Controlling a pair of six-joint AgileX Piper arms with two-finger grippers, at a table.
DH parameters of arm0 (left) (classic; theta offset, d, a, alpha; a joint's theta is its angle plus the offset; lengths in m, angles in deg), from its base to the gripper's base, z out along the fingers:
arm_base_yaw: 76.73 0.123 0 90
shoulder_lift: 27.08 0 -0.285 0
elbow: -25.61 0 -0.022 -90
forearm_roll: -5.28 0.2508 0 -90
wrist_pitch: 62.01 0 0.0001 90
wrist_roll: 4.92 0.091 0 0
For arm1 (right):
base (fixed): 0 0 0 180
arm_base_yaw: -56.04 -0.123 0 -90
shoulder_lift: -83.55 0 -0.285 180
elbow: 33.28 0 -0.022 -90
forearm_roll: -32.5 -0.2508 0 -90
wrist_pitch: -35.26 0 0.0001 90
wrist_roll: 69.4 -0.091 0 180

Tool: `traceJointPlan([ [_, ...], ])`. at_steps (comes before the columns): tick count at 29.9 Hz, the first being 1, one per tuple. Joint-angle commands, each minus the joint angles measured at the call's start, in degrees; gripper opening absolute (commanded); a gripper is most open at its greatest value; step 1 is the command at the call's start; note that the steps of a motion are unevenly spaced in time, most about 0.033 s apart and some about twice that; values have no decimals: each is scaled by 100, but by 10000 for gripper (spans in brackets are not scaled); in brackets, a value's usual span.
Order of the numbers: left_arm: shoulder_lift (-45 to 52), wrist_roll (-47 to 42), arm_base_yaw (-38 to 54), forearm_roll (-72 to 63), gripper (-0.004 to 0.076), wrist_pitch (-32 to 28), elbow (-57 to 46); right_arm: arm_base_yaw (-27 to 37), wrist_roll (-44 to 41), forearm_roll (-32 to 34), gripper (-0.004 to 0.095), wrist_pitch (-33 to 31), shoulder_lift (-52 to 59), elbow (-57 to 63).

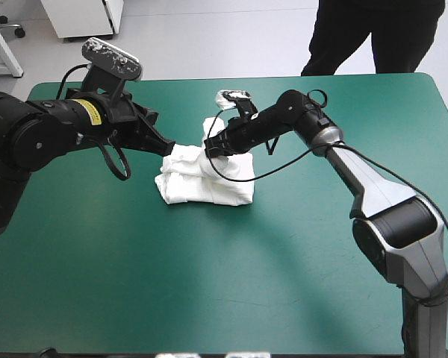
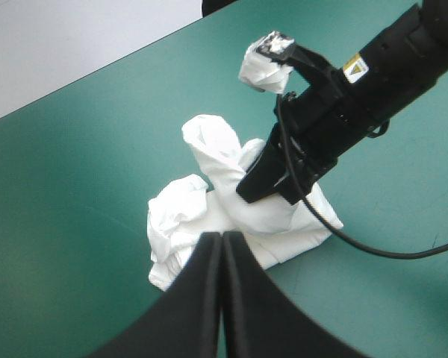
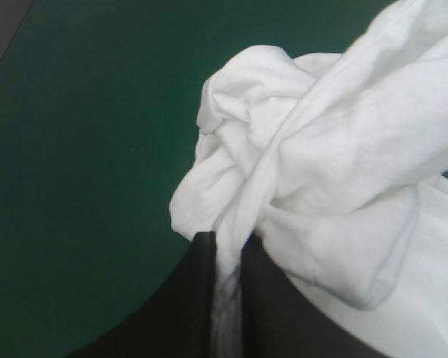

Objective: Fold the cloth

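The white T-shirt (image 1: 205,183) lies as a crumpled heap a little beyond the middle of the table. My right gripper (image 1: 211,149) hangs over the heap's far side, shut on the T-shirt. In the right wrist view a twisted strand of the T-shirt (image 3: 343,164) runs down between the fingers of the right gripper (image 3: 225,246). My left gripper (image 1: 166,148) is shut, its tip high above the table. In the left wrist view the left gripper (image 2: 222,237) forms one pointed arch against the T-shirt (image 2: 209,216), with the right gripper (image 2: 254,192) beyond it.
The teal-green cover (image 1: 209,283) spreads wide in front of the heap and to both sides. The table's far edge (image 1: 209,80) runs not far behind the two grippers.
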Motion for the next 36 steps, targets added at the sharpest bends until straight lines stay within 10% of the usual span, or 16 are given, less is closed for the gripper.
traceJointPlan([
  [1,153,-76,-19,27,-9,206,155,-72,99,-554,184,-128,31,-561],
  [8,153,-76,-19,211,-9,151,155,-70,221,-891,700,-1022,-164,-1172],
  [13,153,-76,-19,213,-9,140,155,-61,39,-493,647,-1438,-61,-1646],
  [21,153,-87,-19,191,-9,202,155,214,-1038,2253,555,-1438,1019,-1168],
  [36,153,-87,-19,510,-9,153,155,1167,-257,820,556,-328,1970,1928],
])
